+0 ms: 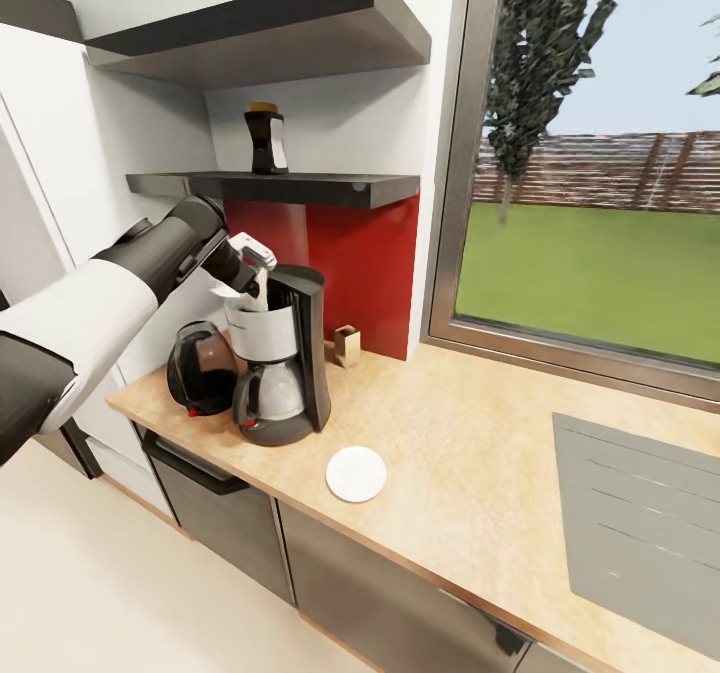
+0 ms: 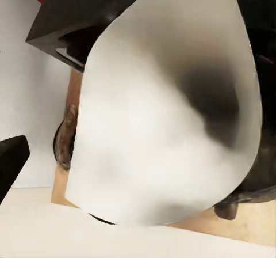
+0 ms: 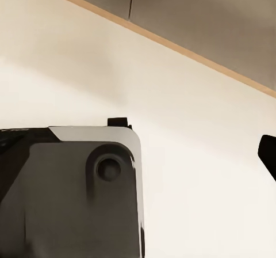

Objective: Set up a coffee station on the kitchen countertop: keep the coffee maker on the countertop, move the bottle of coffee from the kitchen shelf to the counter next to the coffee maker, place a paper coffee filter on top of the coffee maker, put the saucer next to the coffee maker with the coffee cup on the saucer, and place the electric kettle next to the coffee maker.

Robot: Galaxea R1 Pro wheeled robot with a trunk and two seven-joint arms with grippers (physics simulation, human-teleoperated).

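The left gripper (image 1: 255,278) is seemingly clamped on the paper coffee filter (image 2: 167,108) above the coffee maker (image 1: 285,358).

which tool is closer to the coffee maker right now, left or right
Left. The left tool is right at the top of the coffee maker, holding the paper coffee filter over it. The right tool is down low, facing floor, well away.
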